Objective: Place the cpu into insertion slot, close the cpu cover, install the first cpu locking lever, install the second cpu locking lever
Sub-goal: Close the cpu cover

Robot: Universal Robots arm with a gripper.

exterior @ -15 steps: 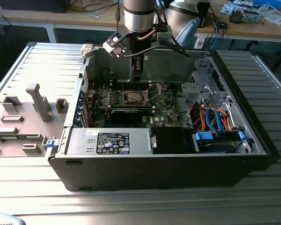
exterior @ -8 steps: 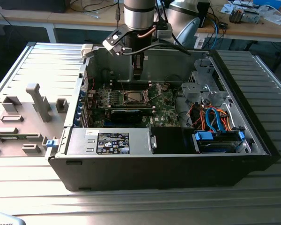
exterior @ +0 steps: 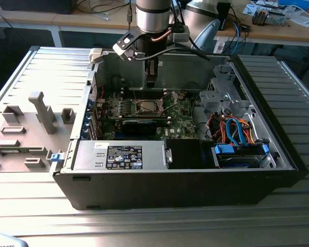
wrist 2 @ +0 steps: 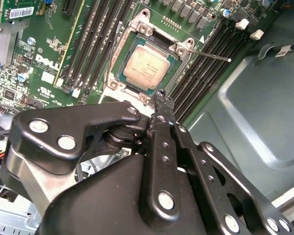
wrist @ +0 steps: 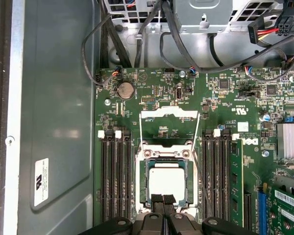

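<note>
Pressing together with nothing between them, the two black fingertips of the gripper (wrist: 163, 198) hang over one edge of the cpu (wrist: 166, 181); whether they touch it cannot be told. That single chip, square and flat with no longer side, lies seated in the insertion slot (wrist: 148, 169), its matte silvery-grey top facing up, edges square to the metal rim. One cpu cover (wrist: 169, 113), a thin bright frame with a square window, stands open beside the slot. One thin wire lever (wrist 2: 210, 54) juts across long black card slots (wrist: 118, 176) on the green board (wrist: 157, 93)
</note>
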